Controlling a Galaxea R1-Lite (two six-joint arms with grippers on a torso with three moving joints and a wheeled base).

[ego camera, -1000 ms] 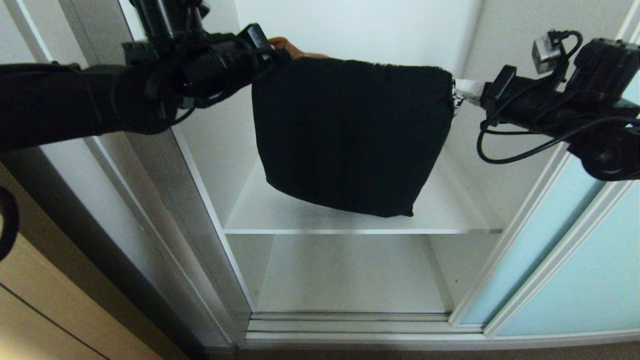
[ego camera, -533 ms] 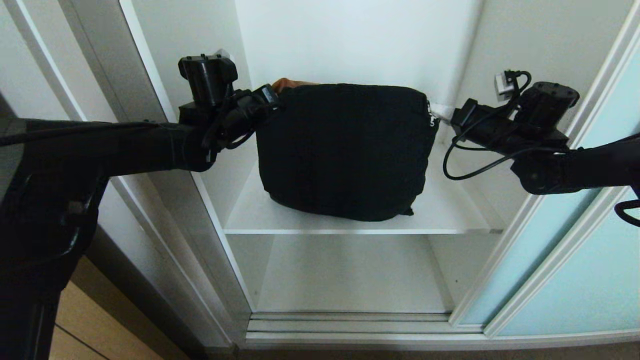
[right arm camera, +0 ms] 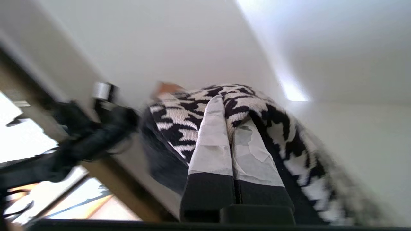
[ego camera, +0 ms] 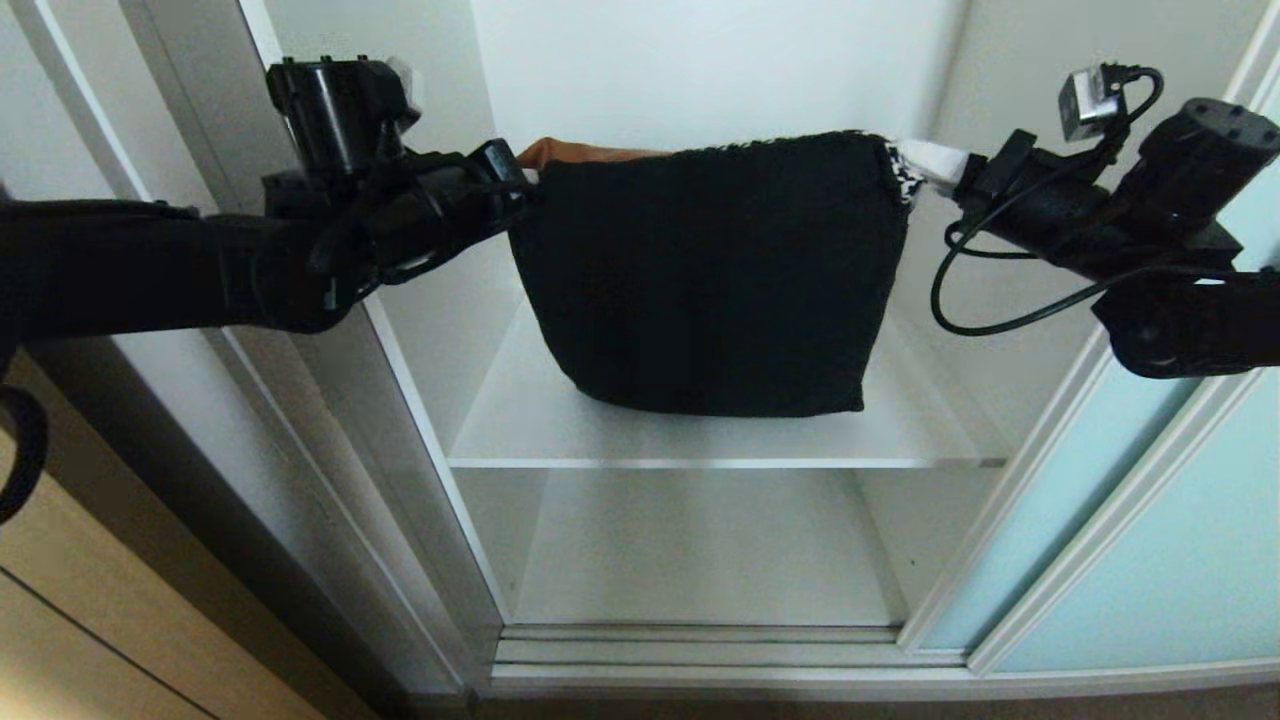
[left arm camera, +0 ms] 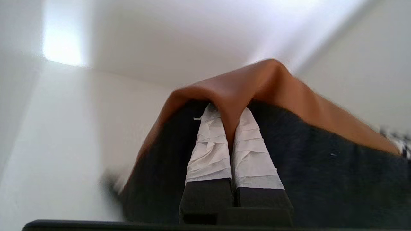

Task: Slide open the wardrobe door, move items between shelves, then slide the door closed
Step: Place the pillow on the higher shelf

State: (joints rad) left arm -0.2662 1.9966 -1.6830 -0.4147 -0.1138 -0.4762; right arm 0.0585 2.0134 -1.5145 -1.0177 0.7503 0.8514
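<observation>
Overhead, the head view shows the cushion (ego camera: 710,280) suspended between both arms inside the open wardrobe compartment, its black back facing the camera. Its lower edge hangs at, or just above, the shelf (ego camera: 520,425); contact cannot be confirmed. The left gripper (ego camera: 520,180) is pinched on the cushion's upper left corner, where a rust-brown patch shows. The right gripper (ego camera: 925,165) is pinched on the upper right corner, where houndstooth fabric shows. A second, lower shelf (ego camera: 700,560) lies beneath. The sliding wardrobe door (ego camera: 1150,520), frosted pale blue glass in a light metal frame, stands at the right side of the opening.

Left wrist view: the left gripper (left arm camera: 230,128) has both taped fingers (left arm camera: 208,147) pressed together on a fold of rust-brown fabric, with dark cushion fabric on either side and white wardrobe walls behind.

Right wrist view: the right gripper (right arm camera: 229,115) has its taped fingers (right arm camera: 213,141) closed on the black-and-white houndstooth corner of the cushion (right arm camera: 192,115). The left arm (right arm camera: 80,141) is visible beyond the cushion, blurred.
</observation>
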